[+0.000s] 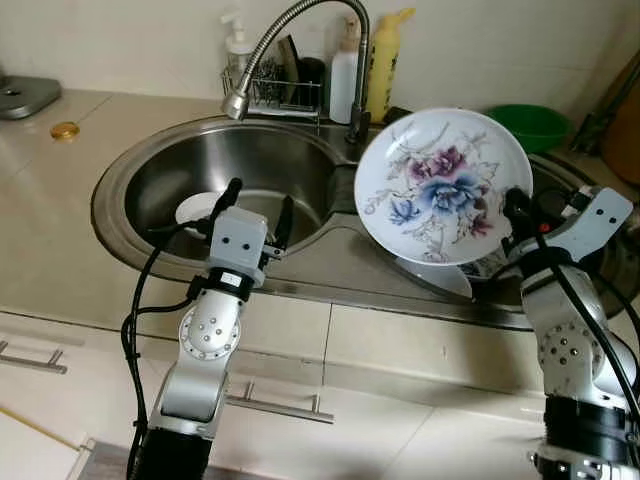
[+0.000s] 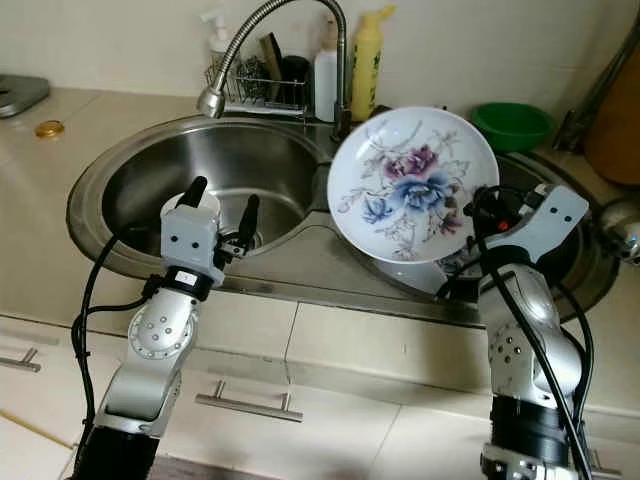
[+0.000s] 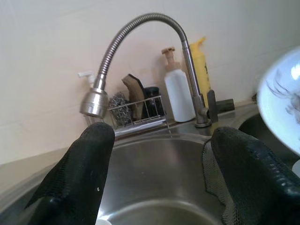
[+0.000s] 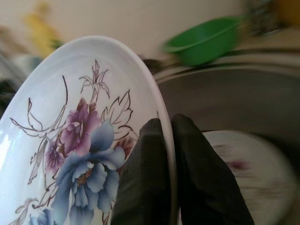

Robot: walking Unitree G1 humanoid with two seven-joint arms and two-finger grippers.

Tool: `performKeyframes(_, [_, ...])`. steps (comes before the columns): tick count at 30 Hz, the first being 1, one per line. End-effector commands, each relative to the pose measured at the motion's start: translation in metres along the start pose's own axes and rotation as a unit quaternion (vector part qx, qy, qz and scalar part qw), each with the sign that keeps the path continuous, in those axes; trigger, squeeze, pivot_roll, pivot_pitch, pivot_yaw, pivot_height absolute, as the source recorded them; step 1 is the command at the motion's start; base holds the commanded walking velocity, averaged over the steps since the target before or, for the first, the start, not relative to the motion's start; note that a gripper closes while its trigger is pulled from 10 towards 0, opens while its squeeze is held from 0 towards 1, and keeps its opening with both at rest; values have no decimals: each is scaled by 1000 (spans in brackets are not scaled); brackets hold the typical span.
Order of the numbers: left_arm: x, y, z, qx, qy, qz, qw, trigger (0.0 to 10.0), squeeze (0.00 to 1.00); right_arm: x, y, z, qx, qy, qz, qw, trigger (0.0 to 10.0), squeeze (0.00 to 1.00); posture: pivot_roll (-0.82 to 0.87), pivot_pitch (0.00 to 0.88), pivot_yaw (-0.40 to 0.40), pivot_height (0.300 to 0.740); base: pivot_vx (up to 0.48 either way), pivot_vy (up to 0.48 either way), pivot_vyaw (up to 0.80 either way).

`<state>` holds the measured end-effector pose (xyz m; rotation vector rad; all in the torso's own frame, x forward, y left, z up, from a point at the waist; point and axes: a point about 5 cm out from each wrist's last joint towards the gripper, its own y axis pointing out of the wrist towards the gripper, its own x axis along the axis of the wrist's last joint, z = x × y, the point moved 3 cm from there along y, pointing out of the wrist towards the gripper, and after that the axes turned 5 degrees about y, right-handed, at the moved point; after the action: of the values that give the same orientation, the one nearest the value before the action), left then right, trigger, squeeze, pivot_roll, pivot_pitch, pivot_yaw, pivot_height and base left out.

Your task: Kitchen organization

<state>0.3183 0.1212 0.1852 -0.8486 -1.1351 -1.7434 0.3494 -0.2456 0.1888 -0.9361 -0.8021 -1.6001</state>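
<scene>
Left basin (image 1: 180, 175): mostly open steel at centre left, with a white dish (image 1: 197, 208) on its floor.
Above it: the faucet (image 1: 300, 40) arches over the upper middle.
Behind: rack (image 1: 275, 95) and bottles (image 1: 365, 65) line the back rim.
Right basin (image 1: 560, 175): blocked by the raised flowered plate (image 1: 440, 185), with more dishes (image 1: 450, 272) below it.
Upper right: green bowl (image 1: 530, 125).

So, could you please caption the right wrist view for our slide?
Right tool pinching the rim of a floral plate, green bowl behind.

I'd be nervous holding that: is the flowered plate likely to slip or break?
Probably fragile: the flowered plate looks like glazed china, stiff and glossy. It may well be slippery, since the right gripper pinches only its thin rim. Held upright over the sink, it could swing or drop.
</scene>
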Motion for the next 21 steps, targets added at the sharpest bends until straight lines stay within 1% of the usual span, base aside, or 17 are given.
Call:
performKeyframes(1, [3,1,3,2,3,-6,1000,10000,0,15,6,-14,-38,-22,-23,999,0,0,9,0,-27,740,0,0,0])
performKeyframes(4, [2,0,4,3,4,-6,1000,10000,0,18,11,-24,-63,-43,-16,997,0,0,9,0,-27,740,0,0,0])
performKeyframes(5, [2,1,4,3,4,-5,1000,10000,0,18,14,-28,-69,-85,-5,994,0,0,10,0,-29,740,0,0,0])
performKeyframes(7, [2,0,3,3,4,-5,1000,10000,0,7,17,-29,-64,-157,32,985,0,0,8,0,-29,740,0,0,0])
performKeyframes(9, [2,0,2,2,4,-6,1000,10000,0,-4,18,-32,-62,-213,61,973,0,0,8,0,-29,740,0,0,0])
performKeyframes(11, [3,0,2,2,3,-6,1000,10000,0,-9,18,-32,-57,-229,69,969,0,0,8,0,-29,740,0,0,0])
performKeyframes(12, [3,0,2,2,4,-6,1000,10000,0,-17,17,-28,-42,-235,84,968,0,0,8,0,-29,740,0,0,0])
performKeyframes(15, [3,1,3,3,5,-6,1000,10000,0,-29,16,-23,-28,-245,101,964,0,0,13,0,-31,740,0,0,0])
performKeyframes(18, [3,1,3,3,5,-6,1000,10000,0,-33,16,-21,-25,-249,105,963,0,0,14,0,-32,740,0,0,0])
performKeyframes(21, [3,0,2,1,5,-5,1000,10000,0,-41,17,-16,-13,-257,119,959,0,0,13,0,-32,740,0,0,0])
